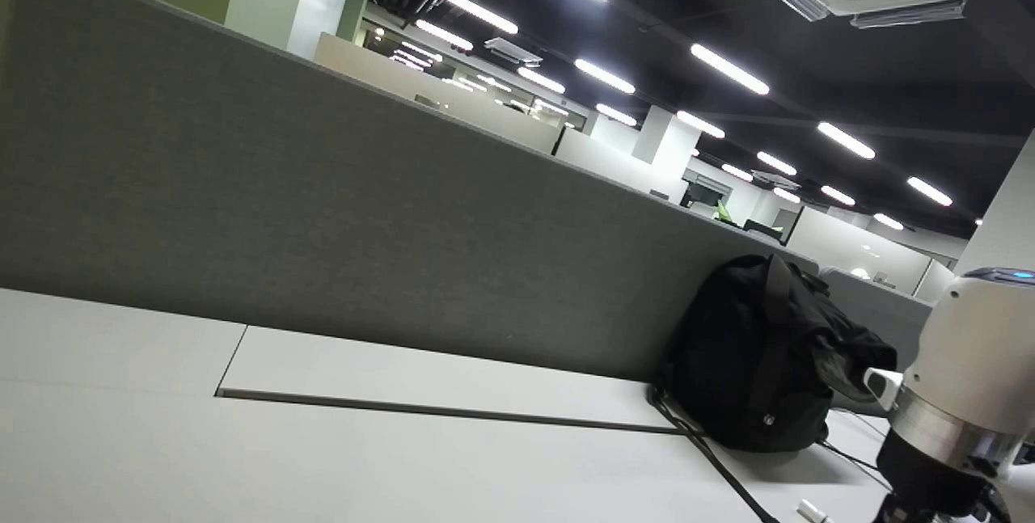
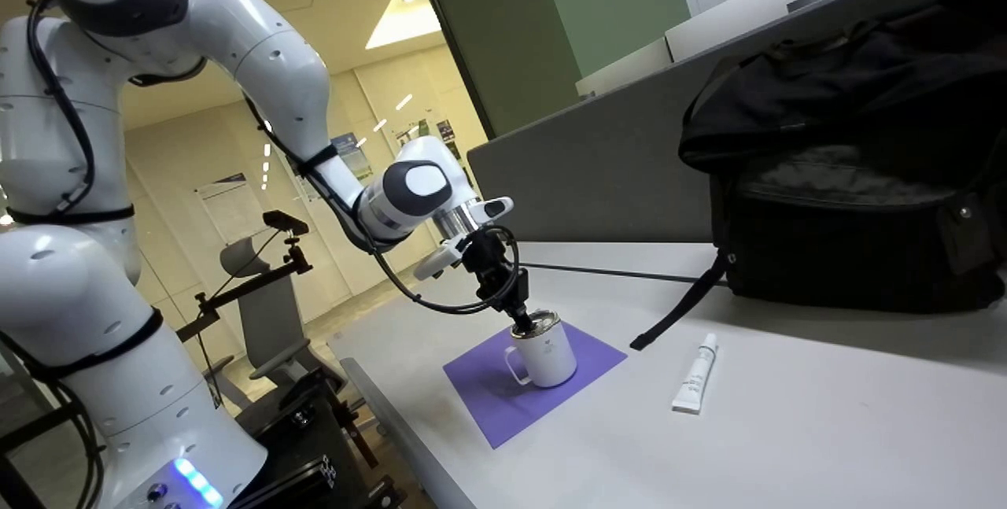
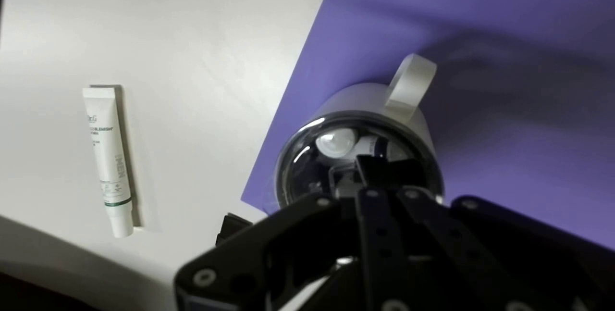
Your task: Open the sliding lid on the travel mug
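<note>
The white travel mug (image 2: 553,357) stands upright on a purple sheet (image 2: 494,407), its handle toward the robot in that exterior view. It also shows in the wrist view (image 3: 358,98), handle at the upper right. Its clear round lid (image 3: 303,169) is on, with a small clear rectangular piece (image 3: 342,176) near the middle, partly behind the fingers. My gripper (image 3: 382,171) is over the lid, fingers close together, tips at or just above its surface; contact is unclear. It also shows in an exterior view (image 2: 522,323). Nothing visible is between the fingers. The mug is out of view in an exterior view.
A white cream tube (image 2: 695,377) lies on the white table beside the sheet; it also shows in the wrist view (image 3: 108,157). A black backpack (image 2: 850,234) leans on the grey divider (image 1: 364,208), its strap (image 2: 680,306) trailing on the table.
</note>
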Motion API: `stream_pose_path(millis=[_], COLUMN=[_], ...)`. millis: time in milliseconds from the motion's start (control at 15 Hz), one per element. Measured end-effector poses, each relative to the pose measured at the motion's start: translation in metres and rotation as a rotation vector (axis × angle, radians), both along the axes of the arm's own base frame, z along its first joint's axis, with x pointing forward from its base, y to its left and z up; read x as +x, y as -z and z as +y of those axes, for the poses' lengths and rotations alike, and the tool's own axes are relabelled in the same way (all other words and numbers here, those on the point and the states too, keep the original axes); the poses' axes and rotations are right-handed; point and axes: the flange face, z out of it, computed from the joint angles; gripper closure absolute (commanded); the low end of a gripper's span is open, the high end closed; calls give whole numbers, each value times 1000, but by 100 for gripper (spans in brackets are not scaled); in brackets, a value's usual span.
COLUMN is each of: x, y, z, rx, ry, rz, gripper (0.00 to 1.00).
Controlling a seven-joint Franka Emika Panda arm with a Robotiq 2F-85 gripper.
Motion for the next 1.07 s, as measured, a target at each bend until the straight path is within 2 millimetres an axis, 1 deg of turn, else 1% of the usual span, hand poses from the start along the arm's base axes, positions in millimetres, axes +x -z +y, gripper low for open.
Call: stream_pose_path(millis=[333, 733, 1067], x=[2, 4, 11], y=[0, 4, -1], z=[0, -6, -6], rx=[-14, -63, -43], ry=[1, -35, 5], rz=[-7, -11, -18], gripper=[100, 100, 100])
